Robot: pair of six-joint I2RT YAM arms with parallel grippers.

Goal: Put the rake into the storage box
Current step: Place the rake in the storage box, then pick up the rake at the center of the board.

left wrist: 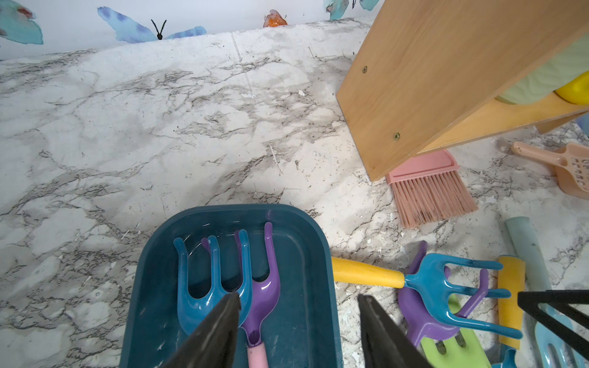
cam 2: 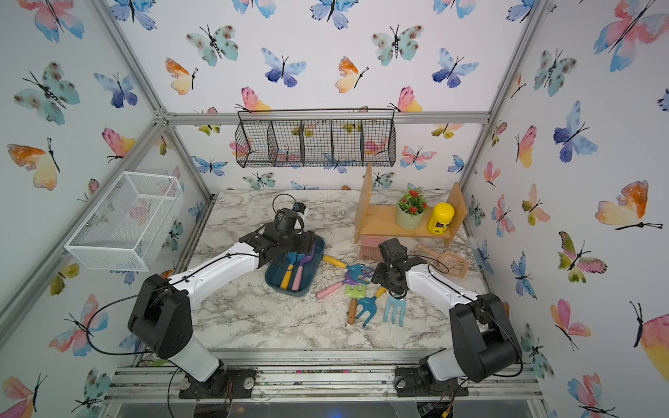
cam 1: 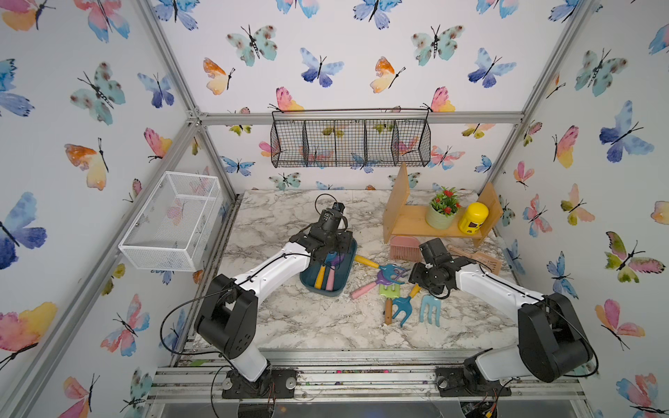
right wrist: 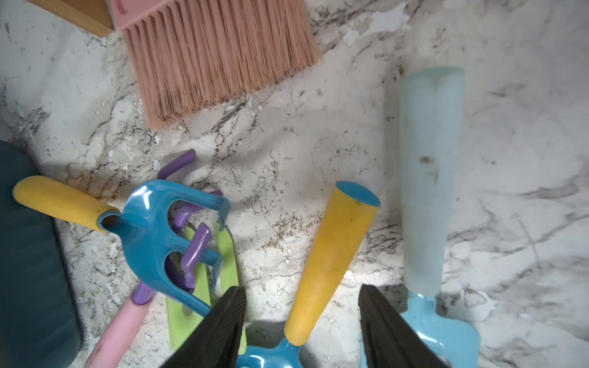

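The dark teal storage box (cam 1: 349,270) (left wrist: 306,270) sits mid-table and holds a blue pronged tool (left wrist: 204,286) and a purple one (left wrist: 266,286). My left gripper (cam 1: 327,253) (left wrist: 298,306) hovers open over the box's right wall, holding nothing. Right of the box a blue rake (cam 1: 389,270) (right wrist: 149,232) with bent tines and a yellow handle lies on a purple rake (right wrist: 191,251) with a pink handle. My right gripper (cam 1: 436,291) (right wrist: 302,306) is open, its jaws either side of the yellow handle (right wrist: 334,255) of a blue fork (cam 1: 402,307), not touching it.
A light blue fork (cam 1: 430,307) and a green tool (right wrist: 228,255) lie by the pile. Behind are a pink brush (cam 1: 404,249), a beige scoop (cam 1: 481,258) and a wooden shelf (cam 1: 416,220) with a plant and yellow jar. A white mesh basket (cam 1: 173,220) and a black wire basket (cam 1: 351,143) hang on the walls.
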